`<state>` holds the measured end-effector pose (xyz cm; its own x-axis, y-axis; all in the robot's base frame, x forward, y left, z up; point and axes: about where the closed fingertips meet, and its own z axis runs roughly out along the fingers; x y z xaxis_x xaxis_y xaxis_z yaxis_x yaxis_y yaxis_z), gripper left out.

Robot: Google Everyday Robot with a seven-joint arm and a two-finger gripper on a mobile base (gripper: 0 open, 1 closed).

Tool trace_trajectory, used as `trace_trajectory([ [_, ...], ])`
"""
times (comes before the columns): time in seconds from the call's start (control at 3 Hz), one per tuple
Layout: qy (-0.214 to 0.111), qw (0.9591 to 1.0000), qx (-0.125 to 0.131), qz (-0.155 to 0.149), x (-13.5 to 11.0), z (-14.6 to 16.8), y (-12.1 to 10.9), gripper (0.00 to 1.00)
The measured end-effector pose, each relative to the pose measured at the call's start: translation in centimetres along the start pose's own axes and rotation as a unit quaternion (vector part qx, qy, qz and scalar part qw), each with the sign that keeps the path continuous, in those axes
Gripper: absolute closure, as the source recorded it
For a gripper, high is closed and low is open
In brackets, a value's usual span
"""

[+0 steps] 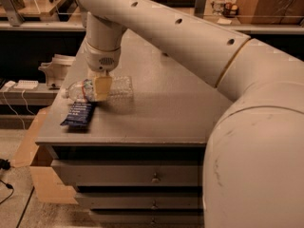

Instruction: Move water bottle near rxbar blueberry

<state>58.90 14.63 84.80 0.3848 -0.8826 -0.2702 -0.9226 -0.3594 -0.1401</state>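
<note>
The water bottle [118,87] lies on its side on the grey table [171,113] near the left edge, its white cap pointing left and its coloured label band next to the gripper. My gripper [101,88] hangs down over the bottle and hides its middle. The rxbar blueberry [78,114], a flat dark blue bar with white text, lies right in front of the bottle, close to the table's front left corner. The bar's far end nearly touches the bottle.
My large beige arm [199,46] crosses the table from the right. The table has drawers [152,177] below its front edge. A cardboard box [40,175] stands on the floor at the left. Shelves with small items [223,4] run along the back.
</note>
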Motion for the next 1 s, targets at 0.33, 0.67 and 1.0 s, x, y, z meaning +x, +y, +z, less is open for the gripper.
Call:
trace_trajectory([
  [0.33,0.000,1.0000,0.000,0.000,-0.08,-0.26,-0.04,0.14],
  [0.67,-0.001,1.0000,-0.001,-0.001,-0.15,-0.02,-0.09,0.00],
  [1.0,-0.001,1.0000,-0.001,-0.001,-0.16,-0.01,-0.09,0.00],
])
